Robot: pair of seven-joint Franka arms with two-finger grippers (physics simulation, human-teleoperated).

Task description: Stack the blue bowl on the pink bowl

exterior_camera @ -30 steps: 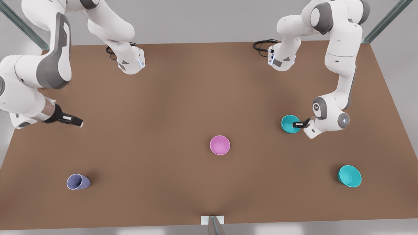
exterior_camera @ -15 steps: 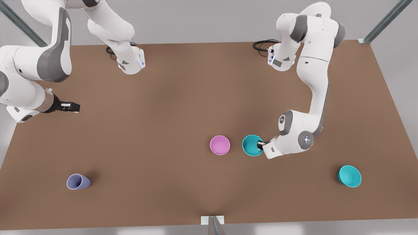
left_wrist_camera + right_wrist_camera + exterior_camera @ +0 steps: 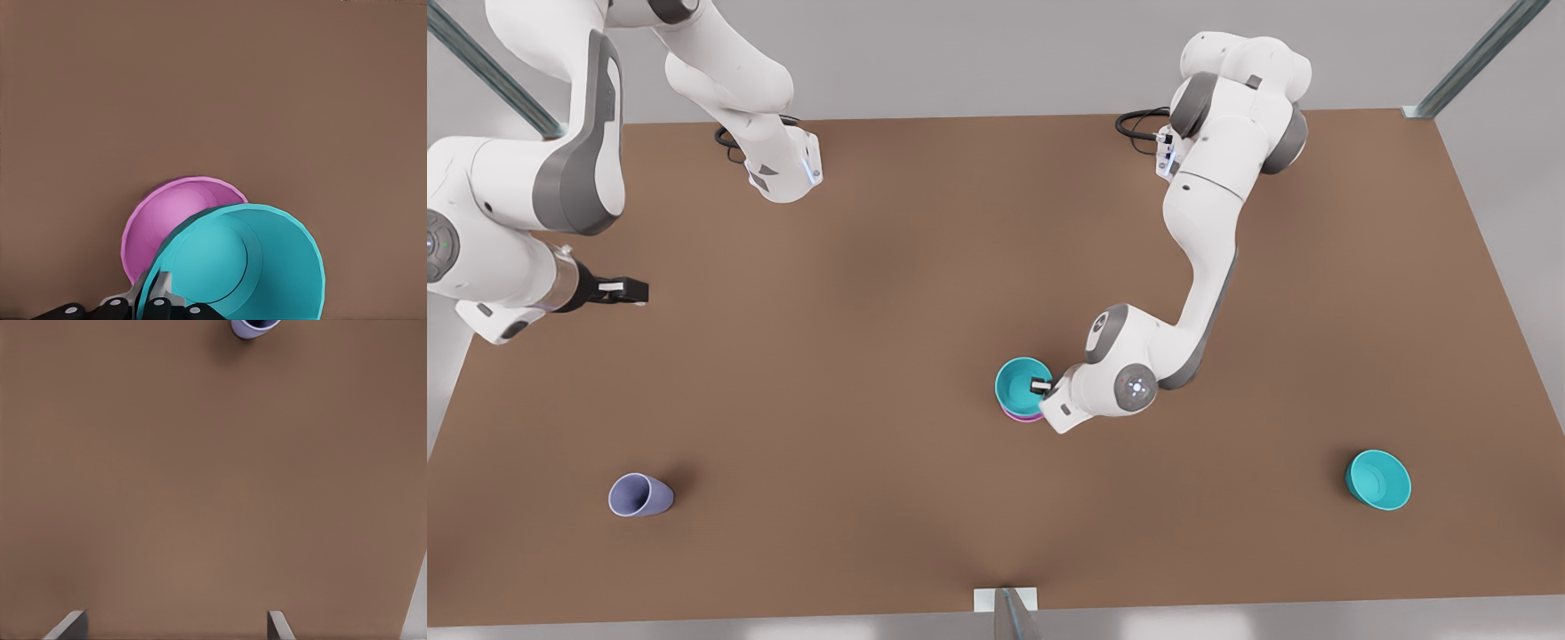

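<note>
Over the pink bowl [image 3: 1024, 414], left claw [image 3: 1040, 387] clamped on blue bowl [image 3: 1021, 386] rim, right claw [image 3: 630, 290] apart, waiting.

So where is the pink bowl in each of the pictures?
Front view: the pink bowl is near the table's middle, just a thin pink edge under the blue bowl, which the left gripper holds.
Left wrist view: the pink bowl sits partly behind the blue bowl.
Right wrist view: bare table and the lavender cup instead.
Shared landmark: the blue bowl, overlapping the pink one in both.
</note>
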